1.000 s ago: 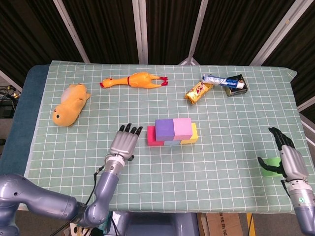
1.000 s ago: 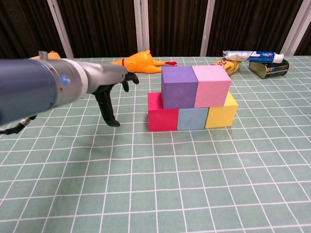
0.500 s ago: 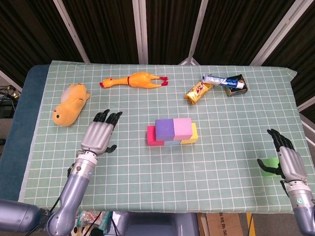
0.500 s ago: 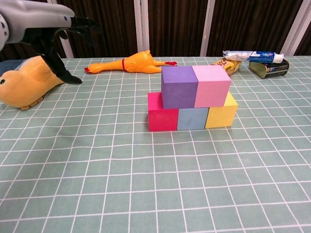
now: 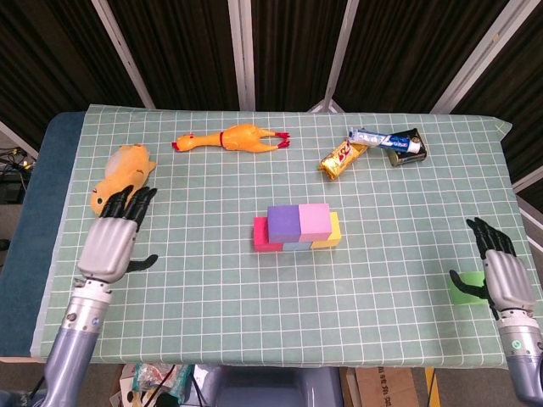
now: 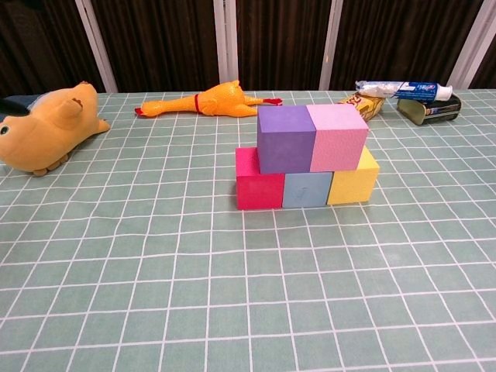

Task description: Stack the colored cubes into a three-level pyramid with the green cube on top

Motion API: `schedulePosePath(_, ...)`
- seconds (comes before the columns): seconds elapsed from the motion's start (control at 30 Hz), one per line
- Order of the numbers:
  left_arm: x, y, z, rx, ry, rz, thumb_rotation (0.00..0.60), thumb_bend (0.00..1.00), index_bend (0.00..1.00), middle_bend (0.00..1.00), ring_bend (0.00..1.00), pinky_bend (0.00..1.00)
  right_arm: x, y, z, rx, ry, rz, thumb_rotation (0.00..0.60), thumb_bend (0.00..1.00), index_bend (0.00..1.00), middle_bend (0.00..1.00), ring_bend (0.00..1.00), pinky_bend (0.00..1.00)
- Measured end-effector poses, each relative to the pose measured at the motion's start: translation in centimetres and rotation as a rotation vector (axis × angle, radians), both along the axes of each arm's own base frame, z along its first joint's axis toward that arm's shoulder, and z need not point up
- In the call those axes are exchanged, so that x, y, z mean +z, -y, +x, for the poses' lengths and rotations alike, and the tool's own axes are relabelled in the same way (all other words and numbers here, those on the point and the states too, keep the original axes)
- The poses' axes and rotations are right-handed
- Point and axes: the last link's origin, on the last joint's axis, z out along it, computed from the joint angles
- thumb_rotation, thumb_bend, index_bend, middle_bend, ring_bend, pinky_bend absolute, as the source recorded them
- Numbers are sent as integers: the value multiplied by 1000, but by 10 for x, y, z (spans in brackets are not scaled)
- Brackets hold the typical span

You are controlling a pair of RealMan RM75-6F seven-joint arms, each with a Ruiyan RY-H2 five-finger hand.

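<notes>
Left hand has withdrawn from the stack to the desk's left edge, open, empty. Two levels done. Right hand, open, sits beside the green cube, not gripping.

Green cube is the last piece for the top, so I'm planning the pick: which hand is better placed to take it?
Right. The right hand hovers open beside the green cube at the table's right edge; the left hand is across the table.

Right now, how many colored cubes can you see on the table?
6: red cube, blue cube and yellow cube in the bottom row, purple cube and pink cube above, green cube beside the right hand.
</notes>
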Motion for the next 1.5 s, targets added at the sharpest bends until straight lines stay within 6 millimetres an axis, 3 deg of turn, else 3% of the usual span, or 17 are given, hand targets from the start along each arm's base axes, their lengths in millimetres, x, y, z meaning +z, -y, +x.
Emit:
schedulePosePath(0.27,23,18,-53,79,-6,80,600,91,0,3,0,51,-6,2,-2,-3,-85,16,600,269,0,0,0,0)
schedulePosePath(0.47,36,18,-66,80,25,108,600,91,0,4,0,51,-15,3,-12,-45,-145,77,600,263,0,0,0,0)
schedulePosePath(1.1,42,21,-51,33,108,78,600,91,0,4,0,51,-20,-24,-33,-221,-176,150,600,263,0,0,0,0)
schedulePosePath(1.5,48,25,-47,17,143,76,600,91,0,4,0,51,-26,-39,-49,-264,-288,252,600,263,0,0,0,0)
